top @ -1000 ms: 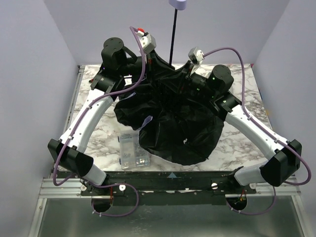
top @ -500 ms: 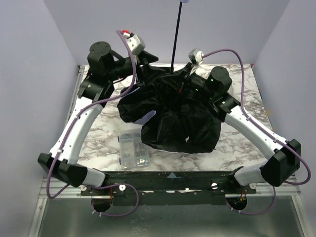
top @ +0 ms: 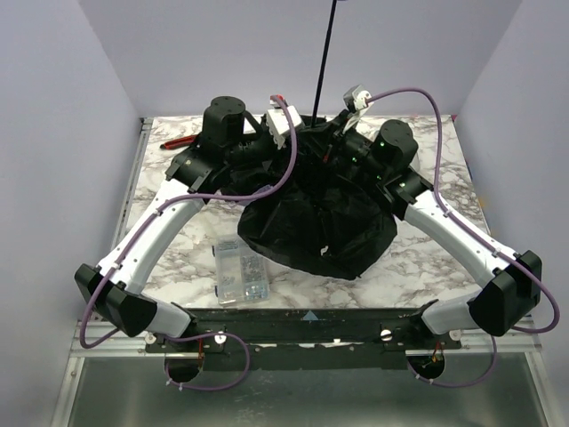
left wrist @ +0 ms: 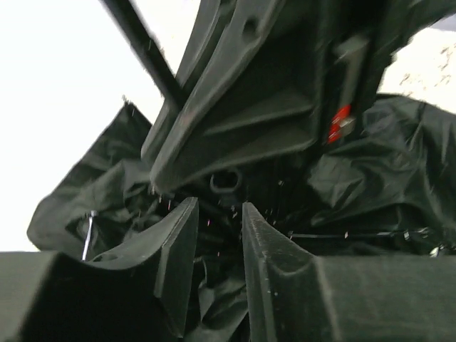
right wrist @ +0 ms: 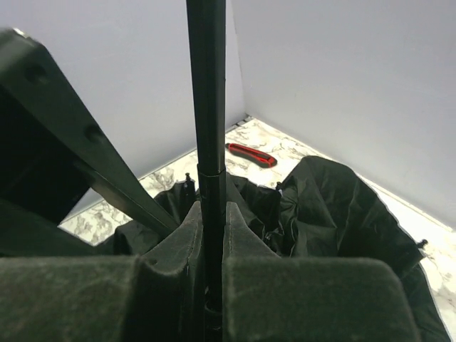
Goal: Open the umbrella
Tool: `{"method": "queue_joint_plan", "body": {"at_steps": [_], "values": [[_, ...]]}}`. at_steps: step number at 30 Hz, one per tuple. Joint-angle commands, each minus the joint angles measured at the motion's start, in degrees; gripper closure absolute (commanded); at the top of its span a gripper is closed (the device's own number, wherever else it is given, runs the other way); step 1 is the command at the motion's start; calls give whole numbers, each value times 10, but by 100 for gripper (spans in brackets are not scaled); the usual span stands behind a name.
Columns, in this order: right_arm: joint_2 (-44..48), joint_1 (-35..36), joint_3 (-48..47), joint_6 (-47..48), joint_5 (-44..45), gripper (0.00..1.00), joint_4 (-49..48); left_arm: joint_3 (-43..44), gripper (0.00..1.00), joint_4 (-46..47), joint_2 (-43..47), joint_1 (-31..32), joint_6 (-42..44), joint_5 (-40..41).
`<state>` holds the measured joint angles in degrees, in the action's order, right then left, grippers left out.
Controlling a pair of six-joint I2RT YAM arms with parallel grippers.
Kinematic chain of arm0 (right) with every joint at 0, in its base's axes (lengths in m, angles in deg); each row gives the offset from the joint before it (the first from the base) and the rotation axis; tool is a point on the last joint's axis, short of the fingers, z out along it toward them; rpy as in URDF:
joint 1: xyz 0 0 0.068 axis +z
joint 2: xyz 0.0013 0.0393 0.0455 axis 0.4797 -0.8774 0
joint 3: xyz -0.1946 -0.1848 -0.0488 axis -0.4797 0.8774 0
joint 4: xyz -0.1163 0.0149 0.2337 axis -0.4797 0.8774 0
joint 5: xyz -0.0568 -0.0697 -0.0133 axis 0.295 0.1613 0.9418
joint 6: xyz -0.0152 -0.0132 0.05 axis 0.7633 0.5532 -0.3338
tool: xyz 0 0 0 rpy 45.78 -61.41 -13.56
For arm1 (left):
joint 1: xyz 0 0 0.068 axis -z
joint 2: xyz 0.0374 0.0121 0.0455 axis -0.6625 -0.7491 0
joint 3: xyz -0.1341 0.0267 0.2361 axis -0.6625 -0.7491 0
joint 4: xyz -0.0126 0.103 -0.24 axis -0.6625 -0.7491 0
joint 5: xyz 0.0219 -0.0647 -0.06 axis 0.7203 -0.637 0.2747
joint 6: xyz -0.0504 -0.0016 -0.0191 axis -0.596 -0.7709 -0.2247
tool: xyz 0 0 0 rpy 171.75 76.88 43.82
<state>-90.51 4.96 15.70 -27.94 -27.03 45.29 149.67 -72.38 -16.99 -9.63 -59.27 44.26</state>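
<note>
The umbrella is held upright, its crumpled black canopy (top: 320,227) well above the marble table, with its thin black shaft (top: 325,53) standing up and running out of the top of the frame. The handle is out of view. My right gripper (top: 332,133) (right wrist: 212,206) is shut on the shaft (right wrist: 210,107) just above the canopy. My left gripper (top: 302,138) (left wrist: 217,208) hovers next to it over the canopy's middle (left wrist: 370,171). Its fingers (left wrist: 265,242) stand a little apart, with loose black fabric and ribs below them. The right arm's black body fills the top of the left wrist view.
A clear plastic parts box (top: 238,271) lies on the table in front of the canopy at the left. A red-handled tool (top: 178,140) (right wrist: 251,154) lies at the back left near the wall. Pale walls close in the table on three sides.
My left arm has swung right, in to the foot of the shaft. The canopy has drawn in narrower. The shaft stands higher and the handle has left the top of the frame.
</note>
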Motion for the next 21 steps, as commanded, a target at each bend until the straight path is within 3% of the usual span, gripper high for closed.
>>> {"method": "queue_joint_plan", "body": {"at_steps": [1, 11, 21], "values": [[9, -3, -25, 4, 36, 100, -45, -22, 70, -56, 1, -4, 31, 88], [22, -7, -32, 30, 45, 100, -33, -161, 74, -76, 61, -45, 59, 137], [32, -16, -34, 49, 14, 100, -14, -210, 62, -73, 73, -139, 68, 133]]}}
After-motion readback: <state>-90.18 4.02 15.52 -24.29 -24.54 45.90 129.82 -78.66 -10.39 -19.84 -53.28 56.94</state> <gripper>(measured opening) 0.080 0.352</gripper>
